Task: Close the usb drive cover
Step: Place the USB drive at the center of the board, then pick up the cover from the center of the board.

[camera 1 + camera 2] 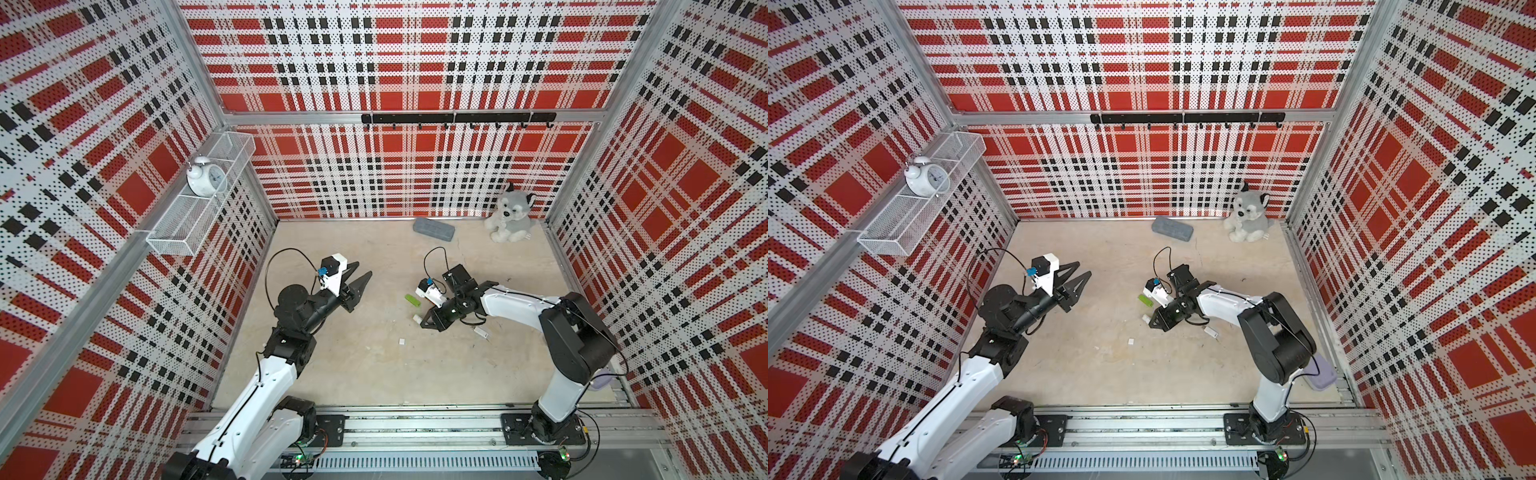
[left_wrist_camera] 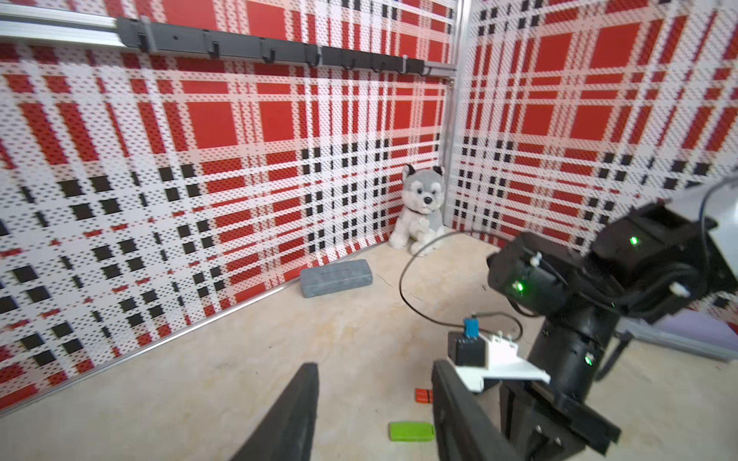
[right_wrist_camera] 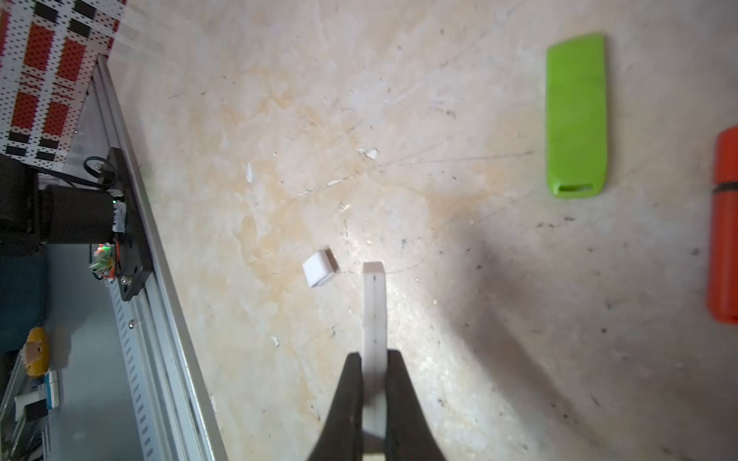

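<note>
Enclosing the scuffed beige worktop (image 1: 374, 357), plaid perforated walls (image 1: 395, 62) carry a black hook rail (image 1: 457, 118) and a wire shelf (image 1: 195, 216) holding an alarm clock (image 1: 206, 178). A plush husky (image 1: 509, 214) and a grey case (image 1: 433, 229) sit at the worktop's rear edge. The right tool (image 3: 374, 359) is clamped on the white USB drive (image 3: 374, 303) at mid-worktop. A white cap (image 3: 318, 268) lies near the drive's tip, not touching it. The left tool (image 2: 375, 367) has its jaws apart and holds nothing.
</note>
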Motion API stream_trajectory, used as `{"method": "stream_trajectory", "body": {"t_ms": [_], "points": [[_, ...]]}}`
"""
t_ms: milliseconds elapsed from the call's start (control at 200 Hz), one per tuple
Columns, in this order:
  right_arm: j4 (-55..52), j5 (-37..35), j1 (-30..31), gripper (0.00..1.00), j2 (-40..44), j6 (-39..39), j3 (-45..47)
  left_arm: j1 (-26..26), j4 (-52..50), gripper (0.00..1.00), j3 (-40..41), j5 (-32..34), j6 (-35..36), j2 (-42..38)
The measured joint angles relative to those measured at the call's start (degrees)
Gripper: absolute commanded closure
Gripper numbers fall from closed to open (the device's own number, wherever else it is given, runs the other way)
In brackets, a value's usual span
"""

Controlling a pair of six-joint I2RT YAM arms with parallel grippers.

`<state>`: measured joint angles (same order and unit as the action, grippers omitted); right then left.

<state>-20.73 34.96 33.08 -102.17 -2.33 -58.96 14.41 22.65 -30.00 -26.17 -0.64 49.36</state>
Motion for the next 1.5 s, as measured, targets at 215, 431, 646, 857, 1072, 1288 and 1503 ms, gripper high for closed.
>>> {"method": "stream_trajectory", "body": {"t_ms": [215,431,646,857,1072,1288,1503], "points": [[3.7,1.4,0.0,1.0,-2.9,-3.4,0.0,1.5,3.0,0.5,0.2,3.4,-3.3,0.0],[5.3,1.4,-0.1,0.98,-5.1,-4.4,0.0,1.9,3.9,0.49,0.2,4.5,-4.5,0.0],[5.4,1.0,-0.5,0.92,-6.8,-4.7,-0.4,2.1,3.9,0.49,0.2,4.7,-4.9,0.0],[5.4,0.5,-1.6,0.75,-6.8,-5.0,-0.4,2.1,3.9,0.48,0.2,5.2,-5.0,-0.2],[5.2,-3.3,-2.1,0.59,-5.2,-5.0,-0.5,2.1,4.0,0.48,0.3,5.6,-5.0,-0.2],[5.3,-13.5,-2.0,0.53,1.0,-2.9,2.4,2.1,4.1,0.46,2.0,8.6,-5.8,-1.0],[17.9,-15.9,5.9,0.53,11.4,5.7,13.1,2.2,4.3,0.46,4.5,14.7,-9.6,-1.2]]}}
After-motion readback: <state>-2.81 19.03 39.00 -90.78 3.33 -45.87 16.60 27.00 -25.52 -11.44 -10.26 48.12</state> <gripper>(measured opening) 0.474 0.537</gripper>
